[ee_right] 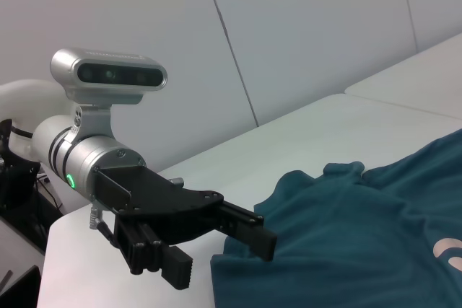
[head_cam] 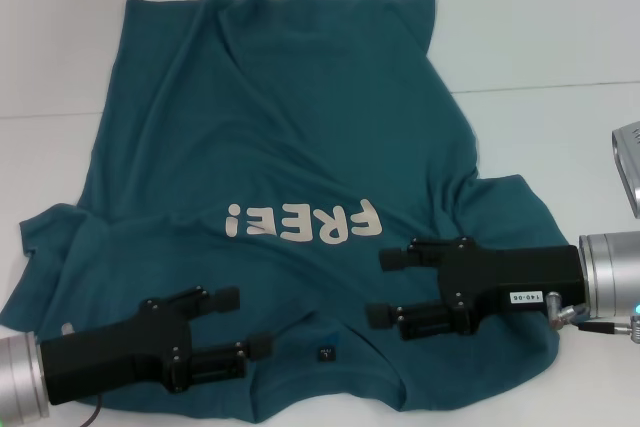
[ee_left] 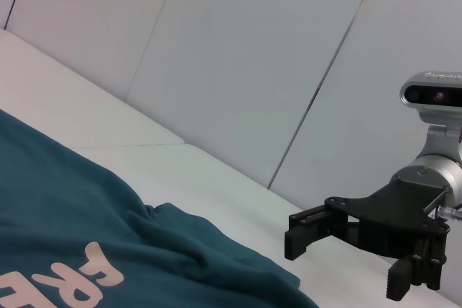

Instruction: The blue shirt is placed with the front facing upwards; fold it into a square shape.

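The blue shirt lies spread on the white desk, front up, collar end nearest the robot, hem rumpled at the far edge. Left of its neck label, the left gripper hovers over the shoulder area with its 2 fingers apart. Right of the label, below the "FREE!" lettering, the right gripper hangs over the cloth, fingers likewise spread, holding nothing.
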Controlling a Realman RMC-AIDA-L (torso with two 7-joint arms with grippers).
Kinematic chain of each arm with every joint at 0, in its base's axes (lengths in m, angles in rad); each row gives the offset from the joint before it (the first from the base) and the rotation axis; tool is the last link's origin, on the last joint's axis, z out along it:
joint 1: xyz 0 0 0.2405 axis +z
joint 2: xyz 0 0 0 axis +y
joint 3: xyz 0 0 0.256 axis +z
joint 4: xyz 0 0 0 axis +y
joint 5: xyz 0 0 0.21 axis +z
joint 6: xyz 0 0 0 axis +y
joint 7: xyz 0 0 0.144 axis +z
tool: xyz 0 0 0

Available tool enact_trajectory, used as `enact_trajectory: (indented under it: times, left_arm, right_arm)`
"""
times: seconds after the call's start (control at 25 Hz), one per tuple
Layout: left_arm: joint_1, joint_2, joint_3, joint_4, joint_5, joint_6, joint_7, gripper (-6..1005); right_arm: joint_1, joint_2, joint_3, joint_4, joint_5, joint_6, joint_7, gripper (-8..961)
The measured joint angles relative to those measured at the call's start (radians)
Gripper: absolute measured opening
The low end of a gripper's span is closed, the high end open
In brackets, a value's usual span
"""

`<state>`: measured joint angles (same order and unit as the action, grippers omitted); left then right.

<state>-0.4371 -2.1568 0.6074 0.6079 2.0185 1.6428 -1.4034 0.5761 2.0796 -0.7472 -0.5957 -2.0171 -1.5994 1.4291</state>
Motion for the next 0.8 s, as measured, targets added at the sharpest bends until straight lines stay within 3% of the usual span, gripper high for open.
enact_trajectory:
  times: [0.56, 0.8]
  left_arm:
    - [-0.001, 0.0, 0.0, 0.0, 0.0, -0.001, 0.0, 904]
    - [0.002, 0.003, -0.04, 0.003, 0.0, -0.074, -0.027, 903]
  right_arm:
    - [0.001, -0.001, 0.0, 0.0, 0.0, -0.002, -0.001, 912]
    - [0.0, -0.001, 0.0, 0.001, 0.0, 0.0, 0.0, 890]
